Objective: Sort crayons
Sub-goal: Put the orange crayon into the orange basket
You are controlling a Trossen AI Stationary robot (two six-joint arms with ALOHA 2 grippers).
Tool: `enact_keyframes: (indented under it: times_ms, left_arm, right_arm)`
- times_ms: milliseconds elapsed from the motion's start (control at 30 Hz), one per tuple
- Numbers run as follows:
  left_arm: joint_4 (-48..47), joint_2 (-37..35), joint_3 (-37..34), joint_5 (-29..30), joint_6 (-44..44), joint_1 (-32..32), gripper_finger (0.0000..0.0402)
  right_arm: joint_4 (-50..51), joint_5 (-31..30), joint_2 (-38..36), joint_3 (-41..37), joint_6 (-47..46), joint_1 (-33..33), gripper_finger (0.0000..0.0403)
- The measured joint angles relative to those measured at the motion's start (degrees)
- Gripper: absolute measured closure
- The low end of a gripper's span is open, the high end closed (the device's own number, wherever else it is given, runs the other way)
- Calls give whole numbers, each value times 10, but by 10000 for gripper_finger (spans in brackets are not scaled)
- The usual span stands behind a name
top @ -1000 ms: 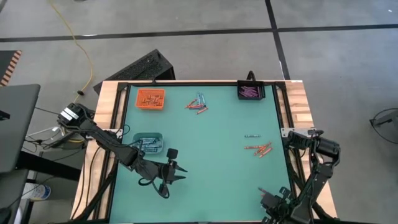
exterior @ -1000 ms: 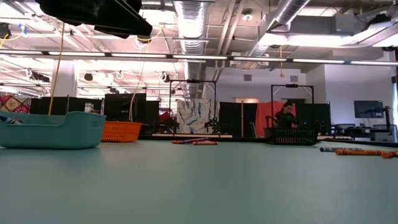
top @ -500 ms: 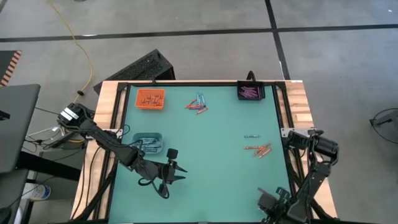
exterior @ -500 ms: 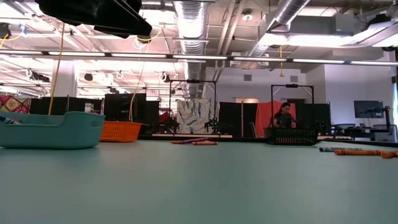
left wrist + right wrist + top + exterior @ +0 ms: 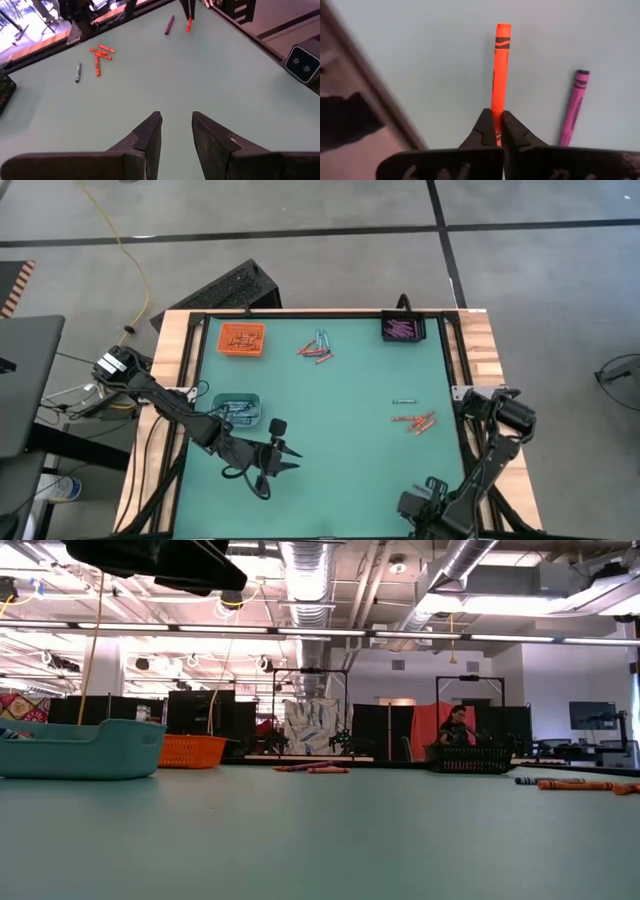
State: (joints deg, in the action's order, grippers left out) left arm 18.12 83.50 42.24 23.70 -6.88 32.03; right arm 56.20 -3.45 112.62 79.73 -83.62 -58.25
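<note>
My right gripper (image 5: 498,117) hovers near the table's near right corner (image 5: 410,504), shut on an orange-red crayon (image 5: 499,70). A purple crayon (image 5: 574,107) lies flat on the green mat beside it. Loose crayons lie in a mixed cluster (image 5: 318,348) at the far middle. A blue-grey one (image 5: 404,400) and an orange-red bunch (image 5: 418,421) lie at the right. My left gripper (image 5: 176,125) hangs open over bare mat at the near left (image 5: 290,455), touching nothing. My right gripper pinches the orange-red crayon near one end (image 5: 496,111) between its two fingertips. The fingers come from above, pointing down, roughly square to the crayon. The crayon is held about level between them (image 5: 189,23). Whether it touches the mat, I cannot tell.
An orange tray (image 5: 241,339) stands at the far left, a black tray (image 5: 403,328) with purple crayons at the far right, and a teal tray (image 5: 236,411) with blue-grey crayons beside my left arm. The mat's middle is bare. A person (image 5: 458,726) moves far behind the table.
My right arm has swung along the near edge toward the table's left, carrying its gripper that way. The loose crayons and the trays lie where they were.
</note>
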Motion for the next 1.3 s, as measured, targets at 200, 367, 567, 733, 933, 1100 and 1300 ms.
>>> enact_keyframes:
  times_ms: [200, 367, 567, 733, 933, 1100, 1300]
  left_arm:
    - [47, 0, 0, 0, -28, 0, 302]
    - [125, 0, 0, 0, -74, 0, 302]
    - [237, 0, 0, -10, -126, 0, 302]
    - [301, 0, 0, -12, -137, 0, 302]
    - [350, 0, 0, -57, -139, 0, 302]
    - [365, 0, 0, -65, -157, 0, 302]
    - [402, 0, 0, -55, -191, 2, 302]
  right_arm:
    - [47, -84, -1, 64, 97, 36, 402]
    - [55, -247, -2, 122, 233, 77, 402]
    - [23, -425, -2, 190, 446, 127, 403]
    - [-19, -483, -2, 237, 616, 154, 403]
    - [-48, -511, -2, 295, 742, 172, 403]
    - [-102, -513, -2, 323, 826, 183, 403]
    - [-168, -485, -2, 327, 899, 199, 403]
